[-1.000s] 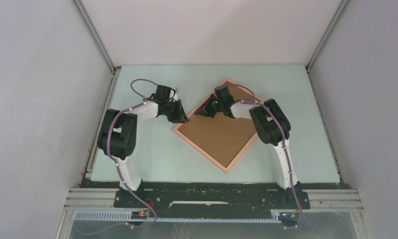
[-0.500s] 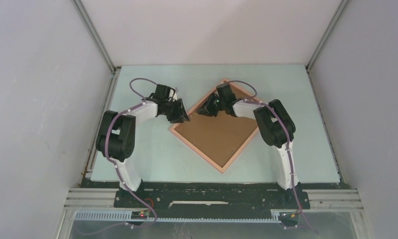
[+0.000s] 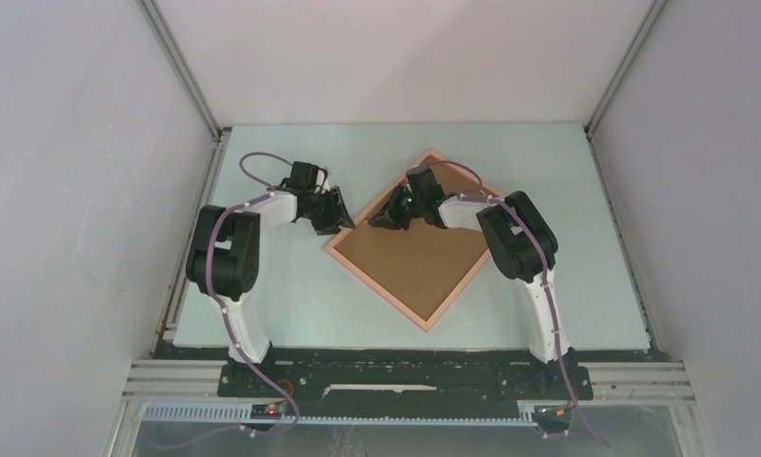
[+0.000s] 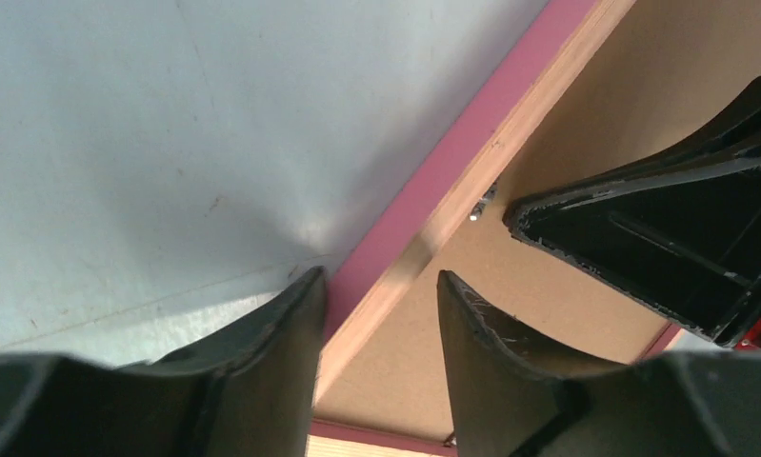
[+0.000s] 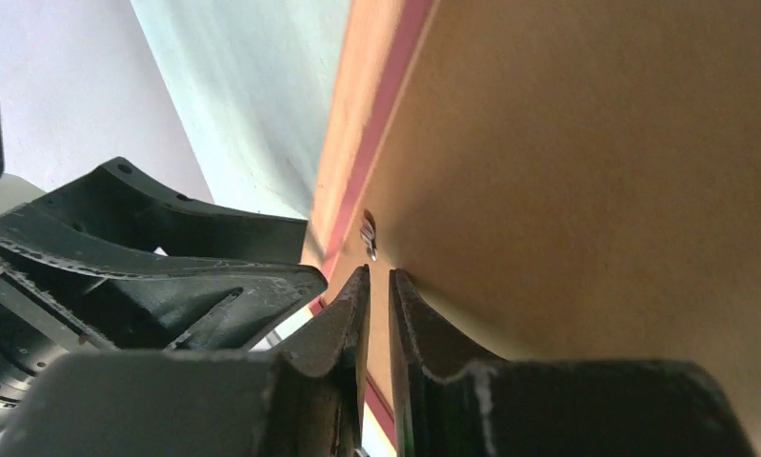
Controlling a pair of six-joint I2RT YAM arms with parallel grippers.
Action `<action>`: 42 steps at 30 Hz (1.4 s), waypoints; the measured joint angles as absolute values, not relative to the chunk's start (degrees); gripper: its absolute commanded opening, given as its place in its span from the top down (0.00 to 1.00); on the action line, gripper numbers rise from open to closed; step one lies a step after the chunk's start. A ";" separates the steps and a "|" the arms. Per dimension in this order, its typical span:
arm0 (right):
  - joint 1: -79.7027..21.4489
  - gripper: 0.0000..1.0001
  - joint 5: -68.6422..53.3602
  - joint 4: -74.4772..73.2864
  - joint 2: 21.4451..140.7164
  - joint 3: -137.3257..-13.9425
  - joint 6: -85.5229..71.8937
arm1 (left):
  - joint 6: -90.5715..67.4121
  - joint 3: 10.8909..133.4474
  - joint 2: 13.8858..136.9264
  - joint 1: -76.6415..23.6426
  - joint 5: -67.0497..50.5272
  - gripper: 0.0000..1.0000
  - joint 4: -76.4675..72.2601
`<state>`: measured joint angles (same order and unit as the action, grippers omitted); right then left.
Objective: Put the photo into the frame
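Observation:
The frame (image 3: 376, 288) lies back up and cornerwise on the table, its thin salmon rim around a brown backing board (image 3: 424, 262). The photo is hidden. My left gripper (image 3: 343, 221) stands open at the frame's left corner. In the left wrist view its fingers (image 4: 381, 278) straddle the pink and pale rim (image 4: 471, 143), one over the table and one over the board. My right gripper (image 3: 381, 221) is low over the board's upper left part. Its fingertips (image 5: 378, 273) are a narrow slit apart with nothing between them, just short of a small metal tab (image 5: 368, 235).
The two grippers face each other a short way apart across the frame's rim; the left one (image 5: 167, 276) fills the left of the right wrist view. The pale green tabletop (image 3: 290, 295) is walled on three sides by grey panels.
My left gripper has opened wider and drawn back slightly to the upper left. The frame slid a little to the left. My right gripper shifted slightly left along the board.

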<state>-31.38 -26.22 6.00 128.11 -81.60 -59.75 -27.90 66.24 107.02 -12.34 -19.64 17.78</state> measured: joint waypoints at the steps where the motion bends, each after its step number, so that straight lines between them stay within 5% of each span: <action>1: -31.48 0.79 -26.39 5.98 128.42 -82.11 -59.83 | -27.99 66.35 108.01 -12.34 -19.66 0.53 17.28; 5: -31.59 0.80 -25.98 5.80 130.04 -84.60 -59.94 | -27.97 66.57 108.68 -12.14 -20.21 0.62 16.86; 15: -32.01 0.81 -28.12 7.38 134.28 -89.69 -63.42 | -27.97 66.57 108.77 -11.81 -21.17 0.64 16.47; 21: -30.72 0.71 -28.27 5.21 133.03 -89.34 -59.99 | -28.73 65.76 108.57 -11.79 -21.61 0.55 15.46; 26: -25.93 0.35 -26.98 -10.22 125.34 -88.66 -47.37 | -32.25 59.92 105.65 -11.79 -22.72 0.53 11.40; 28: -21.78 0.27 -24.05 -16.29 118.83 -86.26 -41.58 | -33.21 58.48 104.64 -11.88 -22.76 0.53 11.00; 35: -1.48 0.24 -14.48 -27.29 93.03 -73.87 -27.44 | -37.23 54.54 102.41 -11.97 -22.74 0.52 7.73; 42: 1.10 0.24 -14.50 -29.61 96.88 -63.94 -23.00 | -44.01 42.68 95.44 -12.56 -23.68 0.51 -1.23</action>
<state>1.10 -14.50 -29.61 96.88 -63.94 -23.00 -44.01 42.68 95.44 -12.56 -23.68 -1.23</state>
